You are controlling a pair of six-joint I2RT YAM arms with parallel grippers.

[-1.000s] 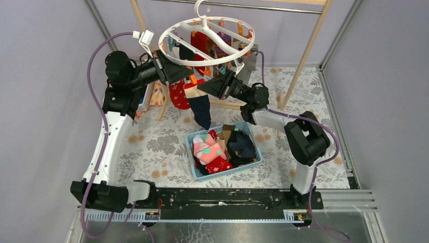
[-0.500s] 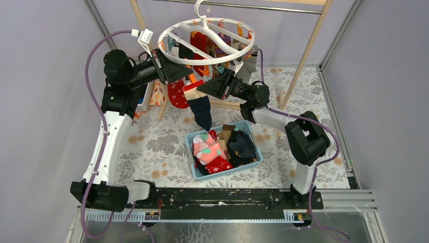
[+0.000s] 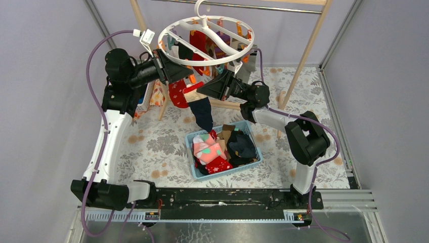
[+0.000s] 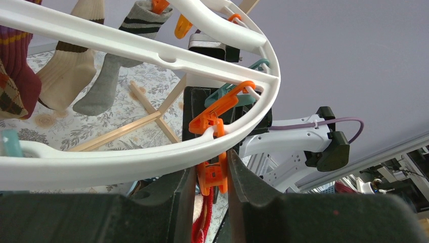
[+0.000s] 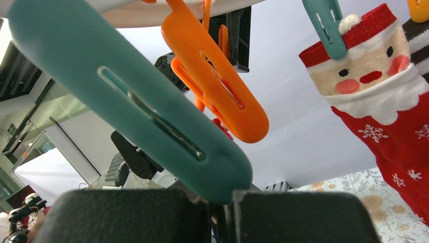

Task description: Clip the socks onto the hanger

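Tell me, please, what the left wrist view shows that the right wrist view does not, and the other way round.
Only the left wrist view: the left gripper closed on an orange clip under the hanger, with a beige sock and a grey striped sock hanging behind.

Only the right wrist view: a Santa sock held by an upper teal clip, and a near teal clip close to the lens.

Both: the hanger and orange clips.
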